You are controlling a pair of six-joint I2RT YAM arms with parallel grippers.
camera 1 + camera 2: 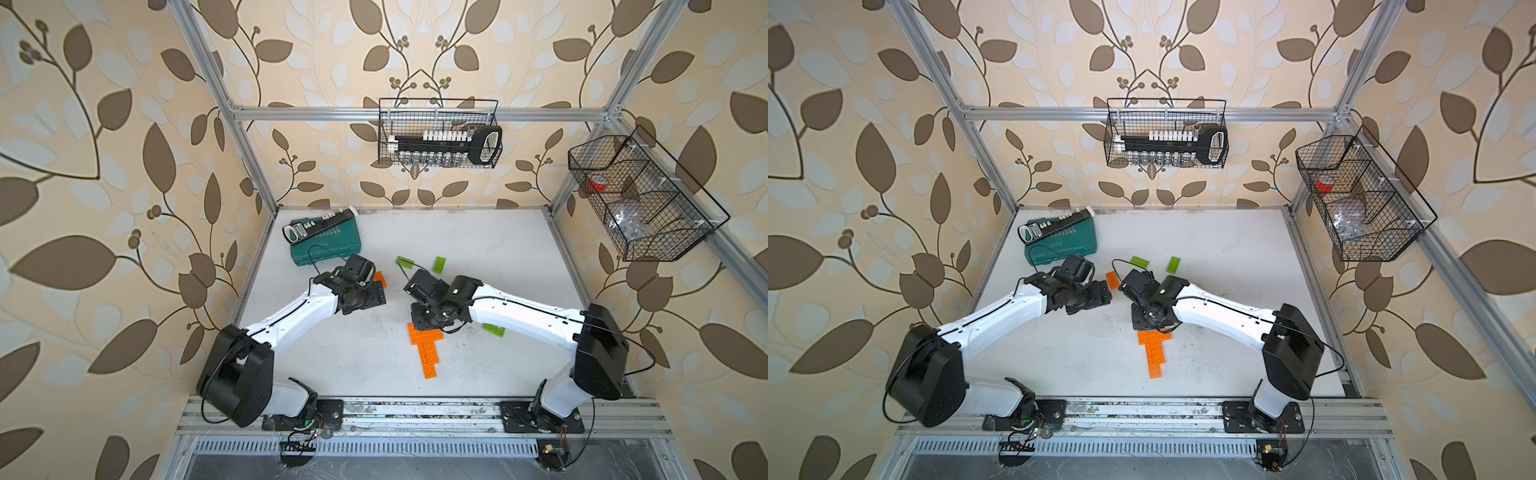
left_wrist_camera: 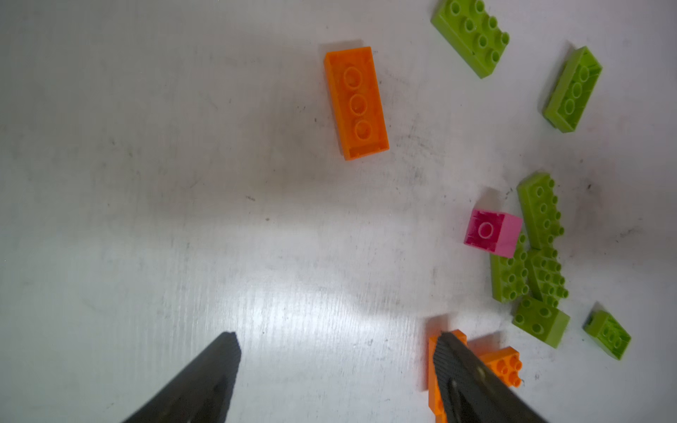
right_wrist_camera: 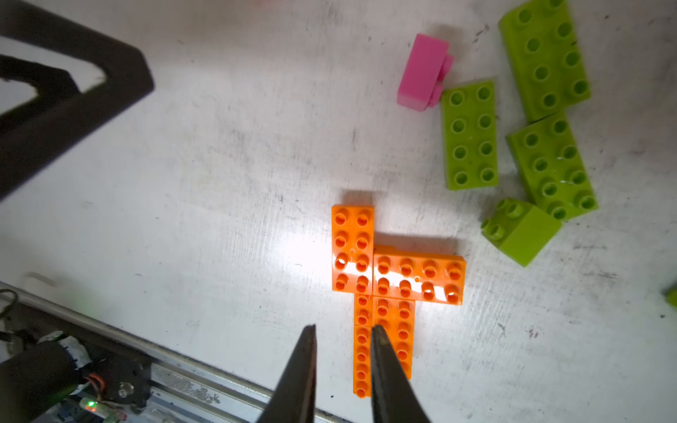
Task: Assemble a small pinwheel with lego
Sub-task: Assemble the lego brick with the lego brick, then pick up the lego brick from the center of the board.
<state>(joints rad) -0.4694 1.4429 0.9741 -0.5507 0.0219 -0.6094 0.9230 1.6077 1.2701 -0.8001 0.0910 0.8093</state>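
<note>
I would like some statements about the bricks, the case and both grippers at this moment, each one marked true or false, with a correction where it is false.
1. Several orange bricks are joined into one flat piece on the table. True.
2. The left gripper holds the single orange brick. False: its jaws stand wide open and empty, and that brick lies apart on the table.
3. The pink brick lies beside green bricks. True.
4. The right gripper is shut on a green brick. False: its jaws stand slightly apart by the orange piece and hold nothing.
5. The teal case lies on top of the orange piece. False: it lies apart, near the far edge of the table.
</note>
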